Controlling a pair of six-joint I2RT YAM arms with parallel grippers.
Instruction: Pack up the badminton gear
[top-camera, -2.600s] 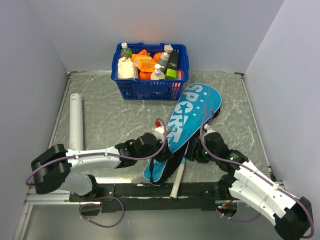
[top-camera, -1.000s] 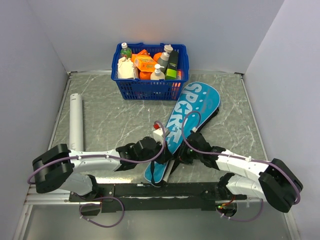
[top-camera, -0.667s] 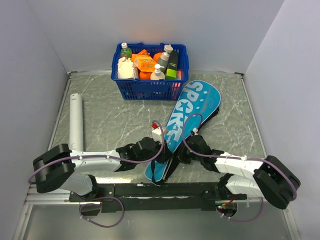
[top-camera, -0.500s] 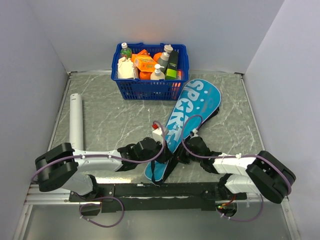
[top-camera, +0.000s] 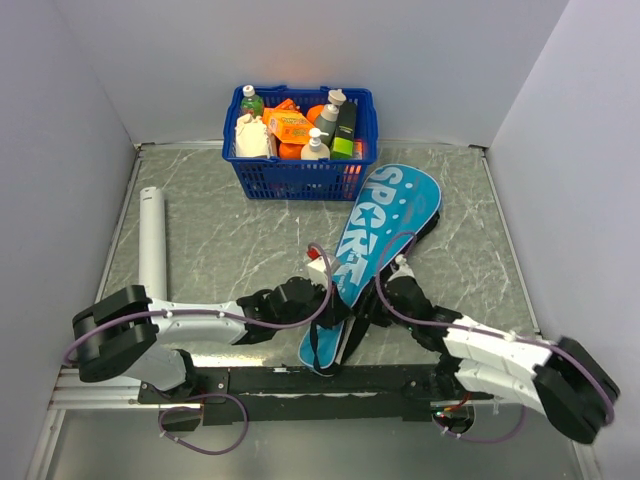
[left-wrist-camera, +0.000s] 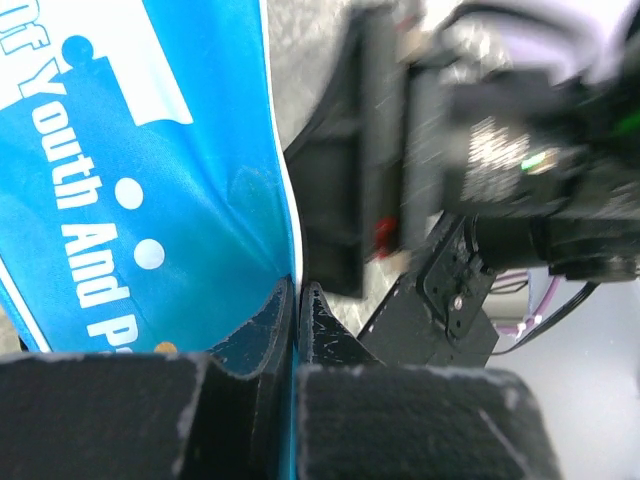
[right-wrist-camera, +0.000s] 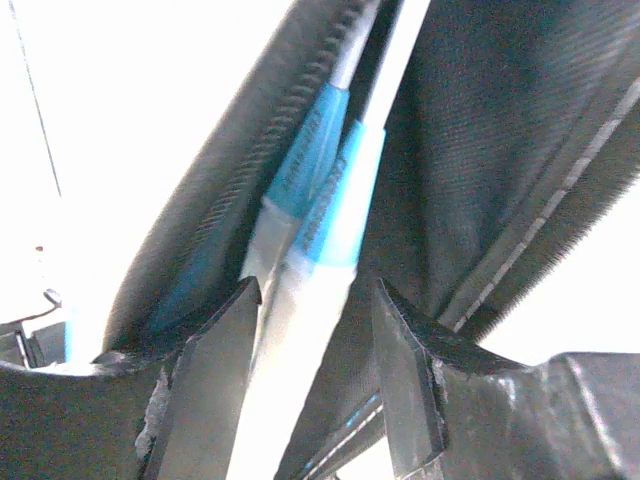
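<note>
Clamping the case (left-wrist-camera: 130, 200) edge with the left tool (left-wrist-camera: 297, 297); straddling both rackets (right-wrist-camera: 335, 195) inside the case with the right tool (right-wrist-camera: 315, 300), parted.

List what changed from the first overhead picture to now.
The white racket handle that stuck out of the teal case toward the near edge has gone inside. Both rackets now lie in its open mouth. The right end effector has opened around them. The case's near end slid slightly right. Unchanged: left end effector pinching the case edge, white tube, blue basket.
</note>
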